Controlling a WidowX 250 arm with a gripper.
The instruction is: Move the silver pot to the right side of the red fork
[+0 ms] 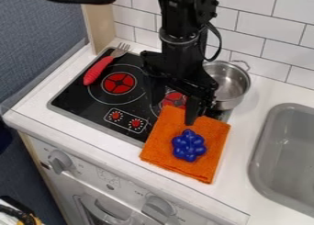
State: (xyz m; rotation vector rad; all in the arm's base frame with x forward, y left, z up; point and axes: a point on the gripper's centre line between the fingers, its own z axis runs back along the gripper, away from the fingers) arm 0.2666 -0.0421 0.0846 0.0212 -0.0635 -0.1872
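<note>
The black two-finger gripper [174, 112] is hanging over the black glass stove top [74, 97], its fingers standing apart. The round silver metal pot [230, 84] is sitting at the stove top's rear right corner; the red-handled fork [98, 71] is lying at its left. An orange cloth [160, 150], supporting a blue flower-shaped object [189, 146], is overlapping its front right part.

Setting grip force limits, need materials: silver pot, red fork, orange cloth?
Silver pot: metal, likely stainless steel; smooth, shiny walls with bright reflections.
Red fork: handle looks like plastic, evenly coloured, though coated metal is possible; tines grey, metal-looking.
Orange cloth: soft fabric, probably terry or microfibre; matte, fuzzy surface.
</note>
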